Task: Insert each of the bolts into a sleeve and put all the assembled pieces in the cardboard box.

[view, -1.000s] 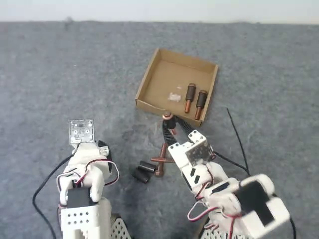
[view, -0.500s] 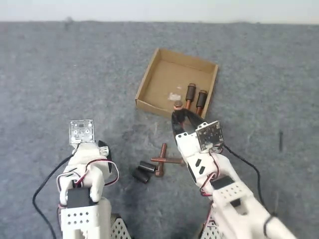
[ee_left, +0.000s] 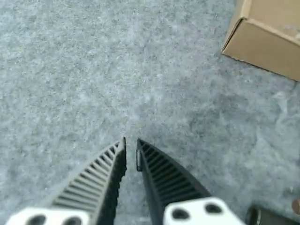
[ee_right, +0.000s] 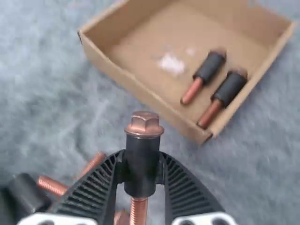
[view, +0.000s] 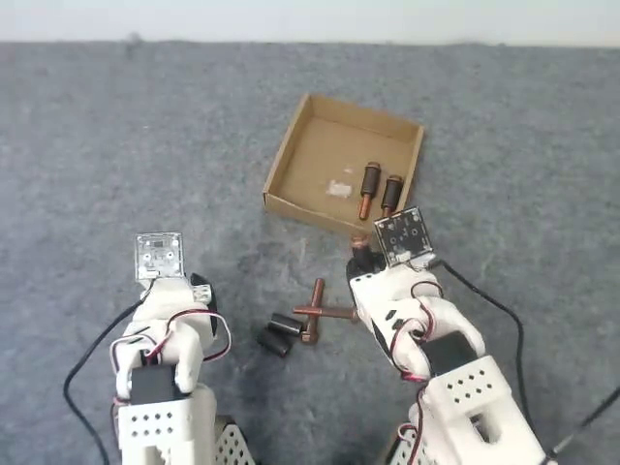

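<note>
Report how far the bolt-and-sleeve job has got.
Done: two copper bolts in black sleeves lie in the brown cardboard box. In hand: the right end effector grips a third sleeved bolt just outside it. Left: two bare copper bolts and two loose black sleeves on the grey carpet.

no readable text, label or number shows on anything.

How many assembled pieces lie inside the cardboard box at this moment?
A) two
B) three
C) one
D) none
A: two sleeved bolts lie side by side on the floor of the cardboard box, while a third piece is clamped in the right gripper, not in the box.
</note>
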Robot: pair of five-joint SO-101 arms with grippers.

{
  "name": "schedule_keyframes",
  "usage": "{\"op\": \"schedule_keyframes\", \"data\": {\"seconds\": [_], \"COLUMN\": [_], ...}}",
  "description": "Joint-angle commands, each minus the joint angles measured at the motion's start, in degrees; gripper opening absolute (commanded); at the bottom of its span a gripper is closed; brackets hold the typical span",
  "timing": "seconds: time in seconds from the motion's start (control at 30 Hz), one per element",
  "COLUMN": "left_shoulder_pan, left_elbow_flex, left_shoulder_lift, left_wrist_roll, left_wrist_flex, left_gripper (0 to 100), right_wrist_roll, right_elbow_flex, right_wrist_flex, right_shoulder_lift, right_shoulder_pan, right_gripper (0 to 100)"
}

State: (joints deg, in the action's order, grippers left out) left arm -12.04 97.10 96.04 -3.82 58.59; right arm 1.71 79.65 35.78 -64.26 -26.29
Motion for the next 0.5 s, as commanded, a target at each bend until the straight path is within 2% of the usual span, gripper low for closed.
{"op": "schedule_keyframes", "data": {"seconds": [0.0,0.2,0.37,0.47], "left_shoulder_pan": [-0.26,-0.26,-0.26,-0.26], "left_elbow_flex": [-1.8,-1.8,-1.8,-1.8], "left_shoulder_lift": [0.97,0.97,0.97,0.97], "left_wrist_roll": [0.53,0.53,0.53,0.53], "left_wrist_flex": [0.09,0.18,0.18,0.18], "left_gripper": [3,3,3,3], "right_wrist_roll": [0.7,0.79,0.79,0.79], "right_elbow_flex": [-6.77,-16.0,-25.05,-32.09], "right_wrist_flex": [2.07,2.33,2.42,6.46], "right_shoulder_lift": [5.58,20.88,33.19,39.52], "right_shoulder_pan": [2.42,9.27,12.18,12.79], "right_gripper": [0.6,0.6,0.6,0.6]}}
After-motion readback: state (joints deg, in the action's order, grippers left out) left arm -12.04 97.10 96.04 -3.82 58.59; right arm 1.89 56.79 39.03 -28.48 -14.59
